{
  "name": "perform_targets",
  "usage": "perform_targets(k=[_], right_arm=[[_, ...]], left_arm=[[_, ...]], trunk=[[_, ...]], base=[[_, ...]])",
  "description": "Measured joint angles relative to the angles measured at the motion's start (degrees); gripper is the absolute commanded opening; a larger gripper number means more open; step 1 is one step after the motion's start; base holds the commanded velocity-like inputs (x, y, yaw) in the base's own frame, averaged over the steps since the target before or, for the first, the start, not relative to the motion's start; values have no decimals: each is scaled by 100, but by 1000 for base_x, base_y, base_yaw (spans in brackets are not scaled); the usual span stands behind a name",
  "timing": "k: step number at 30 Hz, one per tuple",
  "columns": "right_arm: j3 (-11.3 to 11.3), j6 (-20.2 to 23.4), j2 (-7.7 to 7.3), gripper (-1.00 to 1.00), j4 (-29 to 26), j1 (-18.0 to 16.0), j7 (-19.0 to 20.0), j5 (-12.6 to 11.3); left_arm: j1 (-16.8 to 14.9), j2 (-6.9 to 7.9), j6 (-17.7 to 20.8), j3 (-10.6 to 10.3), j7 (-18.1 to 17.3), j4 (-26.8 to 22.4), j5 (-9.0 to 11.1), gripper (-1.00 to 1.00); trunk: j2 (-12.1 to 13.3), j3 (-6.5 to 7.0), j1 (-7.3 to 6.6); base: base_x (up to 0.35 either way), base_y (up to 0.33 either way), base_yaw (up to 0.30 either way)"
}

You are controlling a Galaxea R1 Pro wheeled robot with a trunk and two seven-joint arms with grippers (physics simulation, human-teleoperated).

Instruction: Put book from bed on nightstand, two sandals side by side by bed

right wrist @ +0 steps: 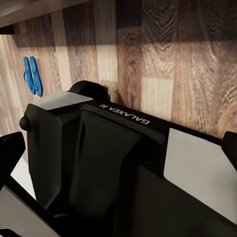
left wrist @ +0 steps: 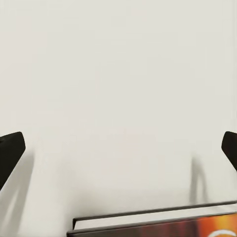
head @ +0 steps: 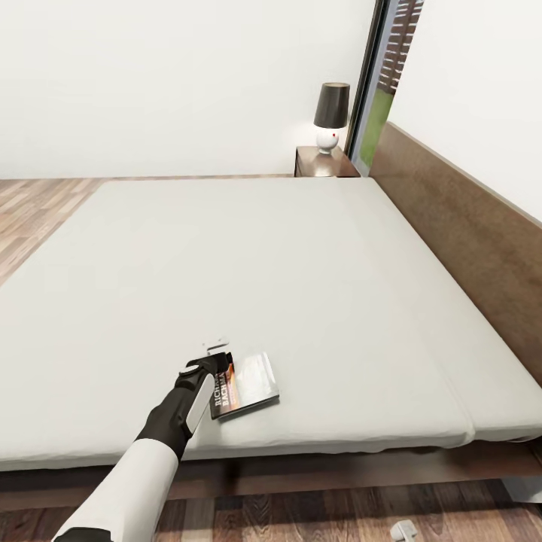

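Left gripper (head: pixel 216 360) open at the book (head: pixel 245 385) near the bed's (head: pixel 301 271) side edge: thin, light, stiff; pinch the spine edge.

Left arm (head: pixel 132 470) stretched forward and slightly rightward, white forearm, black wrist. Left gripper (head: pixel 216 352) held low with jaws spread wide, black fingertips (left wrist: pixel 11 150) far apart at the wrist view's edges. Right gripper fingertips (right wrist: pixel 10 150) likewise apart, over black robot body (right wrist: pixel 123 173).
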Motion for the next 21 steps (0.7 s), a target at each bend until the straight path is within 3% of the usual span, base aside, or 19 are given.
perform_targets(k=[17,21], right_arm=[[0,0,-1,100,0,0,3,0],[0,0,-3,100,0,0,4,0]], left_arm=[[0,1,-5,0,43,0,-19,100],[0,-4,-7,0,403,0,-6,100]], trunk=[[0,0,0],[0,0,0]], base=[[0,0,0],[0,0,0]])
